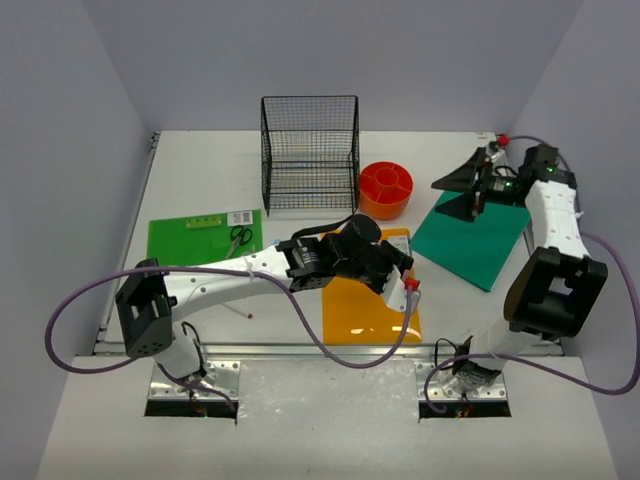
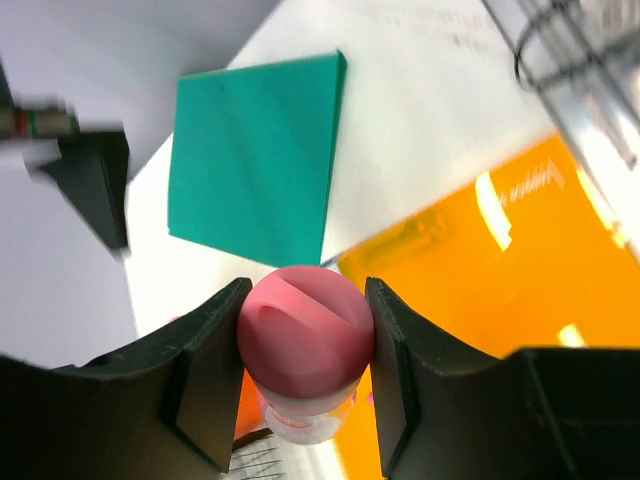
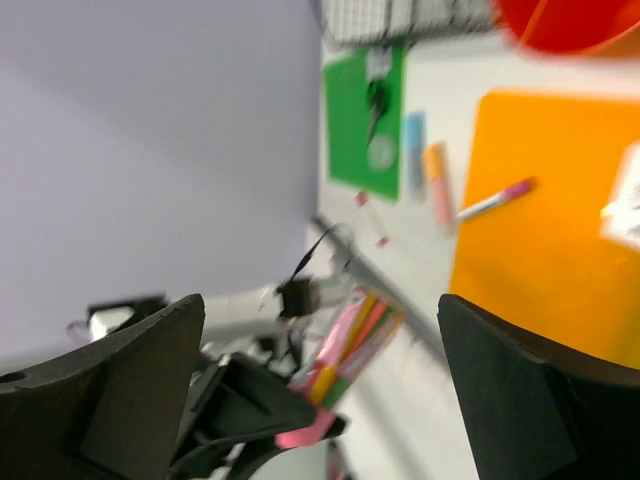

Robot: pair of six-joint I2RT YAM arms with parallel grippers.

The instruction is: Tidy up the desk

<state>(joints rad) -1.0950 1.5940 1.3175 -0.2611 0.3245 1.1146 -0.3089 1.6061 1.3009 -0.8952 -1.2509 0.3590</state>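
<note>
from above, the white counter spreads beneath both arms, the left claw over an orange sheet; the left wrist view shows it clamped on a pink-capped tube; the right wrist view shows the right claw spread wide apart.

The top view looks steeply down from above and behind both arm bases, far enough off to take in the whole white desk.

The left wrist view sits just behind the left jaws and very close to them. A pink cap between the jaws fills the lower middle, with a teal sheet ahead of the jaws and an orange sheet ahead to one side.

The right wrist view is blurred and turned sideways. It looks out between the widely parted right jaws, far across the desk to a green mat and a wire rack.

All three views share the orange sheet.
</note>
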